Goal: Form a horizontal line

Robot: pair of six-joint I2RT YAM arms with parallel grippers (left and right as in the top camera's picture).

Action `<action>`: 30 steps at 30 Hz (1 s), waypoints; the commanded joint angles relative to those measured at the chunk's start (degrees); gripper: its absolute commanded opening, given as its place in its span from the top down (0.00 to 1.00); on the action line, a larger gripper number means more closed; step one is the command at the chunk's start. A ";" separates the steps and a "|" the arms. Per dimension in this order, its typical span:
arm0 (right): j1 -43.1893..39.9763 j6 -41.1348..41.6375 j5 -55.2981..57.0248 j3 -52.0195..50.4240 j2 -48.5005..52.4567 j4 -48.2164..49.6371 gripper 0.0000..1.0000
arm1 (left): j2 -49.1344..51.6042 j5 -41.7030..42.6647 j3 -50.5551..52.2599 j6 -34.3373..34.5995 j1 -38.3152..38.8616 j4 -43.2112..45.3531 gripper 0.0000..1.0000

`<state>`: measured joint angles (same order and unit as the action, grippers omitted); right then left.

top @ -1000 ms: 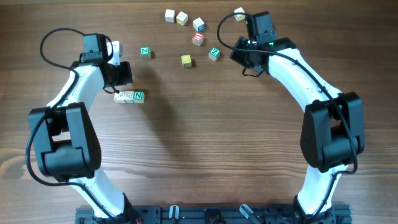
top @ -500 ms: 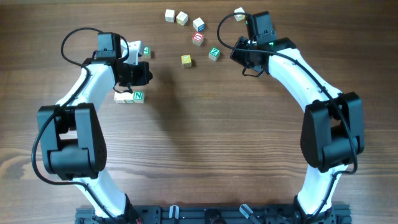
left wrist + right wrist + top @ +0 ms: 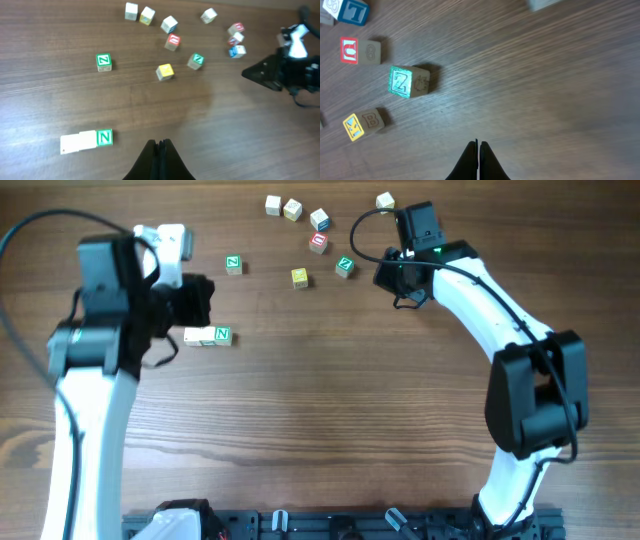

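Left fingers (image 3: 150, 161), shut and empty, have lifted away from the row of three pale wooden letter cubes (image 3: 208, 336); right fingers (image 3: 469, 162) shut too.

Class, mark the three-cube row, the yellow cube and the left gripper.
three-cube row (image 3: 86, 141), left wrist view, middle cube
yellow cube (image 3: 165, 71), left wrist view, yellow face
left gripper (image 3: 159, 144), left wrist view, where fingertips meet

— Cubes in the horizontal line (image 3: 86, 140)?
— Three: two whitish, one green-lettered.
— Loose cubes (image 3: 165, 71)?
— Eleven counted from the left wrist, two of them green-topped, one bright yellow. Only eight visible overhead, the other three hidden by the right arm (image 3: 470, 288).
— Cubes altogether?
— Fourteen.
— Arms (image 3: 85, 420)?
— Two.
— Grippers?
— Two as well: left gripper (image 3: 159, 145), right gripper (image 3: 477, 145).
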<state>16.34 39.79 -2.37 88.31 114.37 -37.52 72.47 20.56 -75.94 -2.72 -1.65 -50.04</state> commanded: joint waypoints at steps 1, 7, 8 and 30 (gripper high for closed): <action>-0.81 -1.25 12.39 0.07 -9.77 -4.24 0.96 | -9.05 -0.70 -0.61 -1.86 -0.11 -5.03 0.96; -0.81 -1.18 26.29 0.07 -22.49 -13.33 0.96 | -21.24 -0.72 0.15 -3.96 -0.11 -9.79 0.96; -0.83 -1.20 27.23 0.07 -24.63 -14.47 0.96 | -22.64 -0.83 0.44 -5.20 -0.11 -10.82 0.96; -0.83 8.41 38.56 0.07 -84.28 -43.54 0.17 | -29.33 -0.48 2.93 -4.37 -0.11 -15.41 0.00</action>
<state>15.66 47.79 35.20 88.44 32.93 -80.34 43.38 19.99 -73.43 -6.85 -1.65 -65.23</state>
